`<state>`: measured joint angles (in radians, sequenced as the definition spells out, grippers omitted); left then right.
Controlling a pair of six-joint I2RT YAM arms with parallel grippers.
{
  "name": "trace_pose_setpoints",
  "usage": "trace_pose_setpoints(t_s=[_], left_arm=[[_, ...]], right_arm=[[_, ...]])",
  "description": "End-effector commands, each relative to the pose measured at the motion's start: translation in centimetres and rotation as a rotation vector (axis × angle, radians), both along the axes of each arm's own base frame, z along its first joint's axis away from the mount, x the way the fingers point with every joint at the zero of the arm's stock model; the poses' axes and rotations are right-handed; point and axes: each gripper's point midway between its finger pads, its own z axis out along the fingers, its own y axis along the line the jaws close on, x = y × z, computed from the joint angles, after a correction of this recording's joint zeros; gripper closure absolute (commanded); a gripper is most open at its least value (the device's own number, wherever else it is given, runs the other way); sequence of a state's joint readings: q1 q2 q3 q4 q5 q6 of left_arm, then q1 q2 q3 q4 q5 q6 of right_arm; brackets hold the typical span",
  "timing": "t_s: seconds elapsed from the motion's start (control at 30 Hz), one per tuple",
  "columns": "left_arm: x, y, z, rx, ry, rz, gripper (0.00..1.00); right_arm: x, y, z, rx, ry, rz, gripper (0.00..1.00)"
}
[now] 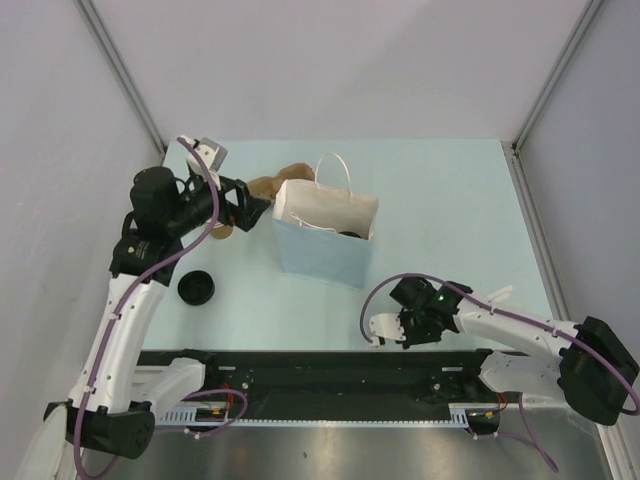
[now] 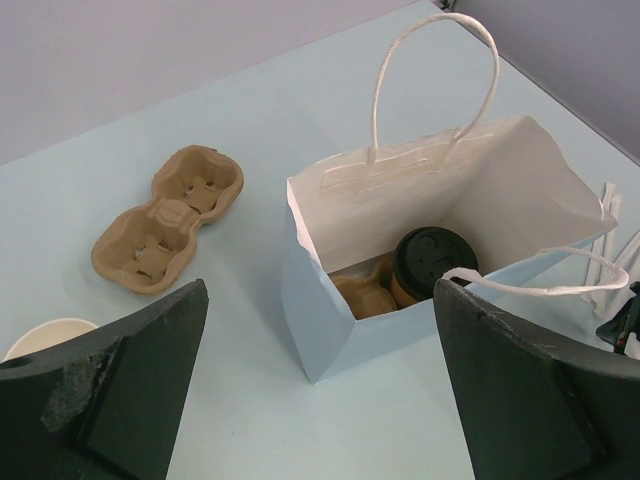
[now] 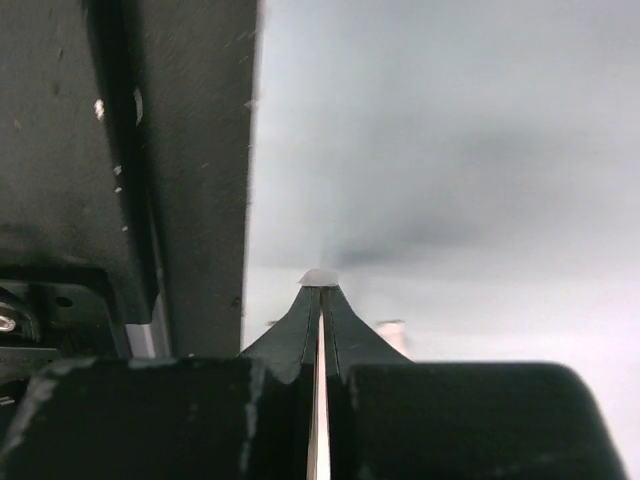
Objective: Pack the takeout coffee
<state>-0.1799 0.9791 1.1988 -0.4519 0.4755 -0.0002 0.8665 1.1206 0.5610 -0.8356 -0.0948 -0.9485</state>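
While my left fingers (image 2: 120,400) hang spread wide and empty over the surface (image 2: 250,120), the blue paper bag (image 2: 330,320) stands open below them. The takeout coffee (image 2: 433,262) sits upright inside it, next to a pulp carrier (image 2: 362,290). I judge the cup light, its paper wall soft and its lid slick, so I'd grip the body under the lid, gently. My right fingers (image 3: 295,325) are pressed together on something thin and white.
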Motion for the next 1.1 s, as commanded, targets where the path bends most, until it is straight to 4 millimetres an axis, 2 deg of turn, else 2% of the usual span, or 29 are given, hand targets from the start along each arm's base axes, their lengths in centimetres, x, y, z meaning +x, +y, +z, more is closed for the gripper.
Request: trace_pose_setpoints(t_s=[0.0, 0.1, 0.2, 0.43, 0.47, 0.53, 0.57, 0.67, 0.7, 0.77, 0.8, 0.83, 0.87, 0.9, 0.93, 1.0, 1.03, 1.07], left_arm=[[0.3, -0.2, 0.7, -0.011, -0.017, -0.015, 0.0], [0.5, -0.4, 0.6, -0.016, -0.014, -0.025, 0.01], [0.8, -0.5, 0.8, -0.018, -0.013, -0.028, 0.01], [1.2, -0.7, 1.9, -0.025, -0.024, -0.033, 0.0], [1.2, -0.6, 2.2, -0.025, -0.029, -0.032, 0.01], [1.3, -0.6, 3.2, -0.029, -0.049, -0.032, 0.0], [1.4, -0.5, 3.6, -0.031, -0.056, -0.032, 0.0], [1.1, -0.8, 5.9, -0.006, -0.141, -0.078, 0.01], [0.7, -1.1, 7.2, -0.005, -0.18, -0.114, 0.01], [0.7, -1.6, 8.4, 0.017, -0.242, -0.16, 0.01], [0.2, -2.2, 9.5, 0.014, -0.276, -0.206, 0.02], [0.0, -2.4, 10.1, 0.017, -0.293, -0.231, 0.03], [0.3, -2.9, 10.2, 0.021, -0.305, -0.265, 0.04], [0.0, -3.3, 11.5, 0.018, -0.34, -0.295, 0.05], [-0.3, -3.8, 12.0, 0.011, -0.354, -0.339, 0.07], [0.2, -4.7, 13.4, 0.009, -0.399, -0.37, 0.09], [0.2, -5.4, 13.8, 0.005, -0.41, -0.401, 0.11], [0.2, -5.9, 14.4, 0.01, -0.432, -0.418, 0.11]], right_arm=[[2.5, 3.4, 3.9, 0.135, -0.067, -0.049, 1.0], [3.3, 4.3, 5.5, 0.178, -0.092, -0.069, 1.0], [4.1, 5.5, 7.9, 0.239, -0.104, -0.103, 1.0], [5.5, 9.2, 15.8, 0.468, -0.125, -0.22, 1.0], [5.9, 9.9, 17.9, 0.519, -0.141, -0.233, 1.0], [6.4, 10.4, 20.5, 0.596, -0.146, -0.297, 1.0], [6.8, 10.8, 23.1, 0.657, -0.172, -0.317, 1.0], [8.2, 10.6, 27.6, 0.774, -0.218, -0.436, 1.0], [8.9, 10.7, 30.9, 0.854, -0.262, -0.453, 1.0], [10.4, 10.1, 34.1, 0.931, -0.286, -0.537, 1.0], [11.0, 9.4, 37.9, 1.007, -0.332, -0.557, 1.0], [12.1, 8.3, 39.5, 1.033, -0.363, -0.6, 1.0], [13.2, 8.1, 40.5, 1.045, -0.376, -0.623, 1.0], [13.3, 7.6, 44.3, 1.12, -0.439, -0.606, 1.0], [13.6, 7.6, 45.7, 1.152, -0.458, -0.596, 1.0], [14.4, 8.5, 48.6, 1.227, -0.48, -0.573, 1.0], [13.9, 8.6, 51.4, 1.294, -0.502, -0.541, 1.0], [14.1, 9.0, 52.4, 1.322, -0.497, -0.535, 1.0]])
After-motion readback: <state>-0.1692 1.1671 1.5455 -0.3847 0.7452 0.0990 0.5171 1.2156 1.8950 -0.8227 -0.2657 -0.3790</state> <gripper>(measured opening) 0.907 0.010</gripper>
